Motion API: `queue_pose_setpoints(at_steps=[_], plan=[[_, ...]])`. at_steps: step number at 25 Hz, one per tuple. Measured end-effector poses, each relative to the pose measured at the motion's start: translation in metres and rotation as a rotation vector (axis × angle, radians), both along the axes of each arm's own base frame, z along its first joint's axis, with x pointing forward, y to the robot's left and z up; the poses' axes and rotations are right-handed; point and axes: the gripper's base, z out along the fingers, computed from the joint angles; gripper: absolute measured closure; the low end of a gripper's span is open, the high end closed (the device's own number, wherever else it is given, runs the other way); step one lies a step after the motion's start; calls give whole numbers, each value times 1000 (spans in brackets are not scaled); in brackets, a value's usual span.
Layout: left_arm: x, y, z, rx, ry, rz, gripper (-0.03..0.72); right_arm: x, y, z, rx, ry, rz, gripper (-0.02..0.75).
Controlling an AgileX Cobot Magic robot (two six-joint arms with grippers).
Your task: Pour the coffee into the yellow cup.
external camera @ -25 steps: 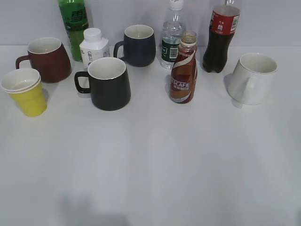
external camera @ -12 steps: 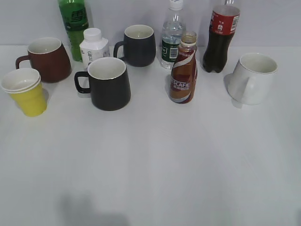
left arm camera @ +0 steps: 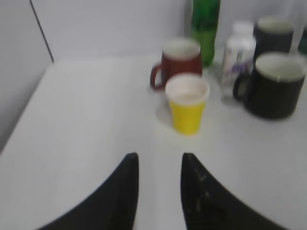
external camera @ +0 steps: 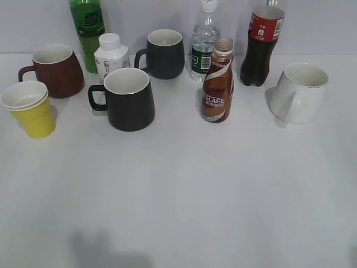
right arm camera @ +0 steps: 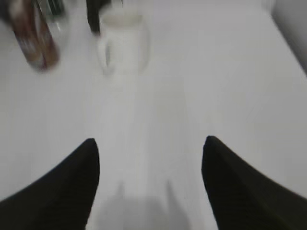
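Note:
The brown Nescafe coffee bottle (external camera: 217, 84) stands uncapped at mid-table; it shows blurred at the top left of the right wrist view (right arm camera: 36, 40). The yellow cup (external camera: 30, 110) stands at the far left, upright, white inside. In the left wrist view the yellow cup (left arm camera: 187, 103) is straight ahead of my left gripper (left arm camera: 159, 158), which is open and empty, well short of it. My right gripper (right arm camera: 151, 143) is wide open and empty above bare table. Neither gripper shows in the exterior view.
A dark red mug (external camera: 56, 70), a black mug (external camera: 129, 99), a dark mug (external camera: 163, 53), a white mug (external camera: 300, 92), a green bottle (external camera: 87, 28), a small white bottle (external camera: 111, 54), a water bottle (external camera: 204, 44) and a cola bottle (external camera: 262, 42) crowd the table's far half.

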Motion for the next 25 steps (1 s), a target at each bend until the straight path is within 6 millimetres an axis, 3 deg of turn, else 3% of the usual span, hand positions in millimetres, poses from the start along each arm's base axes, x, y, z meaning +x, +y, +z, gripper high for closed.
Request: queue_pose_setpoints(at_steps=[3,6,15,17,20,23,25], plan=[[16,-1,13,-1,-104,-6,449,13,6,21,87,-172,33,237],[38,-2,14,-2,-169,-10,449,29,12,38,244,-286,70,237],[123,-6,-32,3,-209,-24,432,82,12,53,385,-323,23,237],[139,-7,-41,3,-175,-26,381,90,13,52,409,-305,25,237],[165,-8,-62,-8,-89,-22,244,104,19,46,412,-233,54,237],[179,-10,-80,-69,-10,1,130,122,28,35,386,-129,102,237],[184,-13,-88,-86,25,-11,104,134,36,26,344,-57,141,237]])
